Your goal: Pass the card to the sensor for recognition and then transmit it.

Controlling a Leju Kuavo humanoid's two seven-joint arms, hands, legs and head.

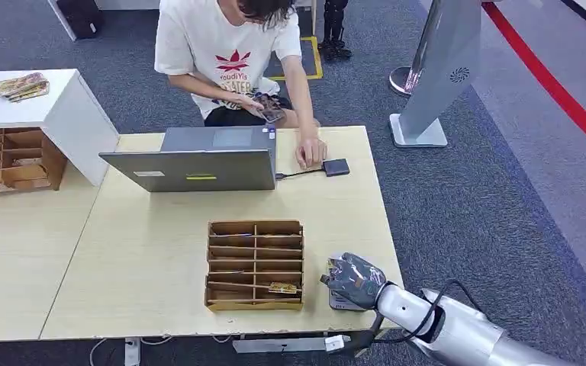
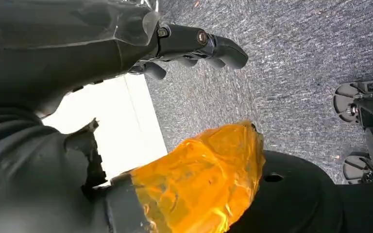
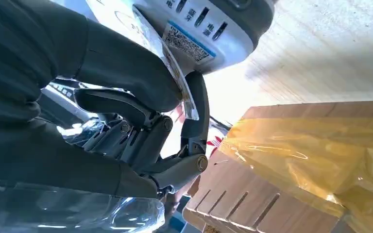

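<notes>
My right hand [image 1: 355, 280] hovers at the table's front right corner, just over a grey-white sensor [image 1: 338, 303]. In the right wrist view the hand [image 3: 126, 111] pinches a thin card [image 3: 177, 77] between thumb and a finger. The card is held edge-on right against the sensor [image 3: 209, 24], which carries a QR label. The wooden slotted card box [image 1: 255, 264] stands just to the left of the hand, one card [image 1: 283, 288] lying in a front slot. My left hand [image 2: 141, 43] hangs over grey carpet, fingers apart from its orange-taped thumb [image 2: 199, 179], holding nothing.
A person [image 1: 229, 61] sits at the far side behind a grey laptop [image 1: 198, 160], one hand beside a small black device [image 1: 336, 167]. A second wooden organiser [image 1: 11, 156] and a white cabinet [image 1: 61, 107] stand at the left. A grey kiosk stand [image 1: 439, 69] rises at the back right.
</notes>
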